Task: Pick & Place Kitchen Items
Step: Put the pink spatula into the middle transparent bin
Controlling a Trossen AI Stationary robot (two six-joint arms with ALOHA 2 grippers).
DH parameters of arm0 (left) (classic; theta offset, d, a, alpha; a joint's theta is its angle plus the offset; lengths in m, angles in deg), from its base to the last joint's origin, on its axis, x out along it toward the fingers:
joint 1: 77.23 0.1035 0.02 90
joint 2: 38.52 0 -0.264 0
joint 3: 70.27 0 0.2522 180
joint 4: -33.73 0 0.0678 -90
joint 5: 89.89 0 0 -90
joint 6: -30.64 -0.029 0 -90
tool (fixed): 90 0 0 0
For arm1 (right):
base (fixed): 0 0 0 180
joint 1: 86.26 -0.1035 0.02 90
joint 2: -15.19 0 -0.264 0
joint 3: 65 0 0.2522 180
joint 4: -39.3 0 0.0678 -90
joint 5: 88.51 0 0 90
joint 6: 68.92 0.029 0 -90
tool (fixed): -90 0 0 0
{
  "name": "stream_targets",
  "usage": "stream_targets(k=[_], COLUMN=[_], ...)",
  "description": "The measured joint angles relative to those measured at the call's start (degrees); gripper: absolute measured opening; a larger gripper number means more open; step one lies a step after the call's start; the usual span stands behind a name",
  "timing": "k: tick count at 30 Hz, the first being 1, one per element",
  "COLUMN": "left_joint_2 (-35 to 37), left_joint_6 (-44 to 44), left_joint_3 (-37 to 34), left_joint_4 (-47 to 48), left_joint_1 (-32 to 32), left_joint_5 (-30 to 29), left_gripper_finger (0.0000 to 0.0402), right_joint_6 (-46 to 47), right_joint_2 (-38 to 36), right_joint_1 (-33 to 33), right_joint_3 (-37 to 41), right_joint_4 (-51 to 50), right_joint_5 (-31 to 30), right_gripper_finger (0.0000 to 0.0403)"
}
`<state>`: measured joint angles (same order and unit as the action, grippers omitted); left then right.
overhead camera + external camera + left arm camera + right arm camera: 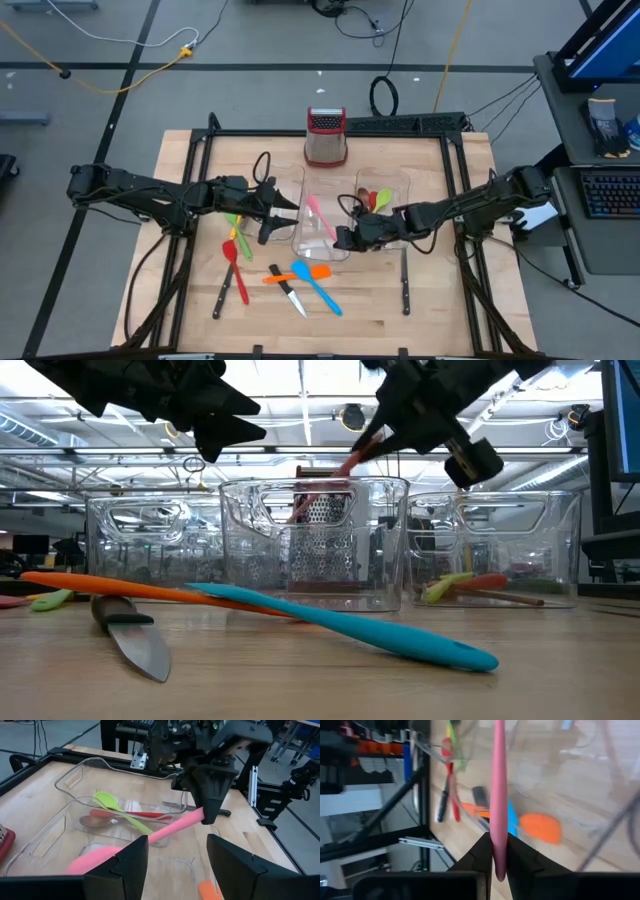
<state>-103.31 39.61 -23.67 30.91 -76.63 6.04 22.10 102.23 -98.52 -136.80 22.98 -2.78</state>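
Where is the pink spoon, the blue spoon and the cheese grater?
pink spoon [170,827], left wrist view, middle of its handle.
blue spoon [350,625], low view, middle of its handle.
grater [325,143], high view, its steel face.

three clear bins [322,215] [385,195], one grater [325,137], two robot arms. in view: one pink spatula [322,218], one blue spatula [315,285], one orange spatula [296,276], one green spoon [120,810], one brown spoon [97,821], three black-handled knives [290,293] [222,295] [405,285].
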Motion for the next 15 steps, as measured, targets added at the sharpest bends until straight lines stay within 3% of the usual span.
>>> stream_targets(k=[5, 15], left_joint_2=[0.00, 0.00], left_joint_6=[0.47, 0.53], left_joint_3=[0.00, 0.00], left_joint_4=[0.00, 0.02], left_joint_1=[0.00, 0.00], left_joint_5=[0.02, 0.07], left_gripper_finger=[0.0207, 0.0207], right_joint_6=[-0.20, -3.73], right_joint_2=[0.00, 0.00], right_joint_1=[0.70, 1.86], right_joint_3=[0.00, 0.00], right_joint_4=[-0.68, -0.70], right_joint_5=[-0.13, -0.11], right_gripper_finger=[0.0029, 0.0085])
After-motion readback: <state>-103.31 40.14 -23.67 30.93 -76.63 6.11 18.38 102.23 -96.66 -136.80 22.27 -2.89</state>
